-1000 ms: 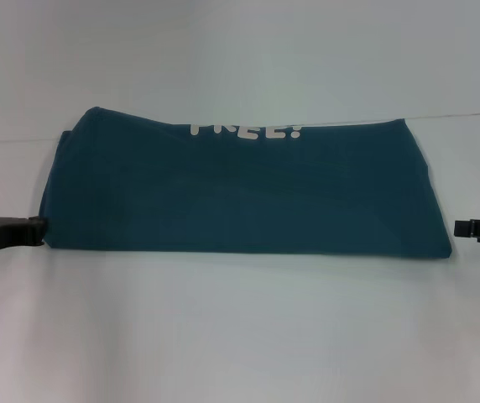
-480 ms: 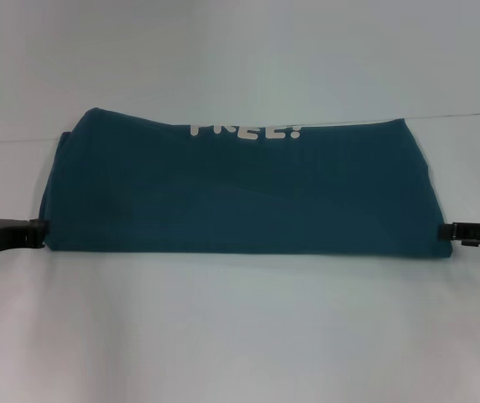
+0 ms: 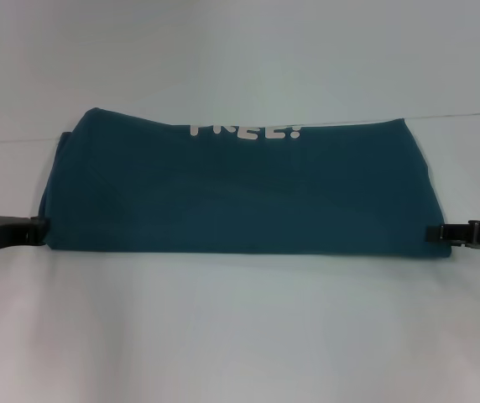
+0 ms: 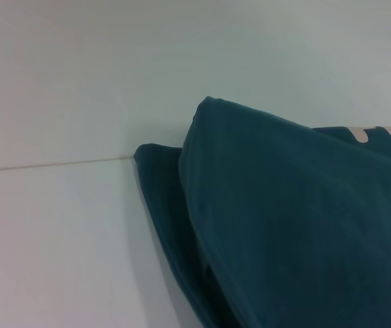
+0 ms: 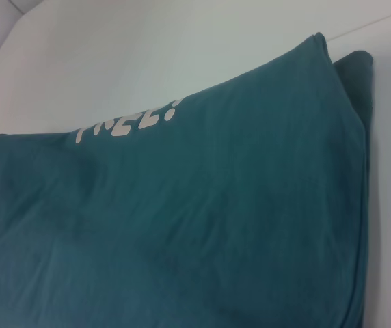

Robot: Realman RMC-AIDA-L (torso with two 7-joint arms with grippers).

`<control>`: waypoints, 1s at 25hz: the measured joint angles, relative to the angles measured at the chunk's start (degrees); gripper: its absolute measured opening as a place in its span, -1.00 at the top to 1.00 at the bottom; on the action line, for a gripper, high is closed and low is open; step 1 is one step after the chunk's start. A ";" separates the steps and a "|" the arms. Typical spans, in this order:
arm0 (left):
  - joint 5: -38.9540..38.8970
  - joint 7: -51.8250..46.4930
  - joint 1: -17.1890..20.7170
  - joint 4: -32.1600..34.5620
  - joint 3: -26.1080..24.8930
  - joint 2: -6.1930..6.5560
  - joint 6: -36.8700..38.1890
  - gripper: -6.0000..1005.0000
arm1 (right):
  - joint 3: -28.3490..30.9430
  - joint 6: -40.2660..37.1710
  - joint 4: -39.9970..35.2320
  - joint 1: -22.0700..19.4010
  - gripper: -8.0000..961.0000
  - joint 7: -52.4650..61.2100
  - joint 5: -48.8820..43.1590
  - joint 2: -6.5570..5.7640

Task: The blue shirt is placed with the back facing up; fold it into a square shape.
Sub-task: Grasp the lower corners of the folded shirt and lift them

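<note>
1. The left gripper point(image 3: 37, 230) sits low at 9 o'clock. Its tip touches the near left corner of the blue shirt point(image 3: 240, 189). I cannot tell how far open it is.
2. The right gripper point(image 3: 431, 233) sits low at 3 o'clock, its tip on the near right corner. I cannot tell its opening either.
3. The shirt lies folded in a long band across the middle of the white table point(image 3: 240, 336).
4. White letters point(image 3: 244, 132) show along its far edge, at 12 o'clock.
</note>
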 joint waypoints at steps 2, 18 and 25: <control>0.00 0.00 0.00 -0.01 0.00 0.00 0.00 0.99 | -0.05 0.04 0.02 0.01 -0.21 0.04 0.00 0.08; 0.00 0.00 -0.09 -0.18 0.00 0.00 -0.10 0.99 | 0.49 1.58 -0.06 -0.40 0.87 -0.31 -0.42 0.61; -0.15 0.00 0.48 0.61 -0.50 0.00 2.89 0.99 | 2.29 1.35 -0.55 -0.89 0.98 -1.58 -0.15 0.66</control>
